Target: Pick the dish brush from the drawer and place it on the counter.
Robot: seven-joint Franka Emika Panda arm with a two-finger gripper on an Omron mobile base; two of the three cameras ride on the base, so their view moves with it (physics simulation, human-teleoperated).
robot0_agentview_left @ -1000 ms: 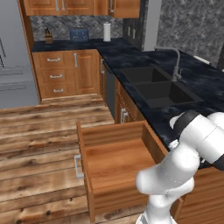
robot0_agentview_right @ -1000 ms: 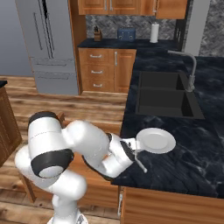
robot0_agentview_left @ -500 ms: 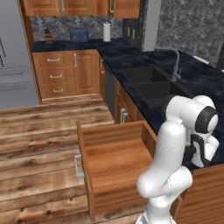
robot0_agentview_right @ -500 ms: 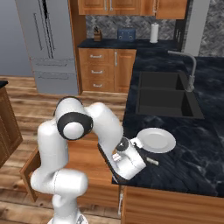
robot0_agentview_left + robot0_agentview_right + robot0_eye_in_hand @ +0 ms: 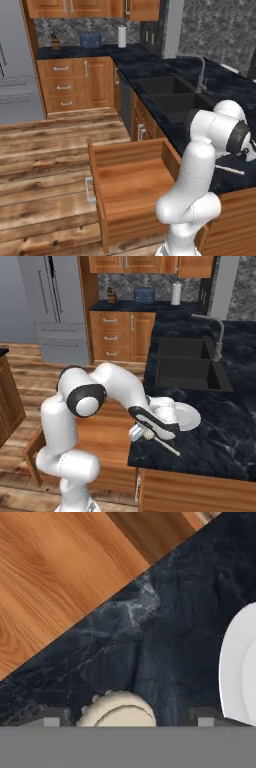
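The dish brush (image 5: 161,443) lies flat on the dark counter (image 5: 220,442) near its front edge, its whitish head (image 5: 118,712) toward the drawer and its cream handle (image 5: 230,170) pointing away. My gripper (image 5: 141,433) hangs low over the head, open, and its fingertips (image 5: 50,720) stand apart from the head on both sides. The reddish-brown drawer (image 5: 131,184) is pulled out, and its bare wooden floor (image 5: 60,577) shows beside the counter's edge (image 5: 150,637).
A round white plate (image 5: 188,417) sits on the counter just beyond the brush, its rim (image 5: 239,662) close to my right finger. The sunken sink (image 5: 189,365) and curved tap (image 5: 215,336) lie farther back. A fridge (image 5: 52,306) stands at the left.
The arm shifted above the counter's edge. The gripper, shut on the brush before, has opened, and the brush now rests on the counter.
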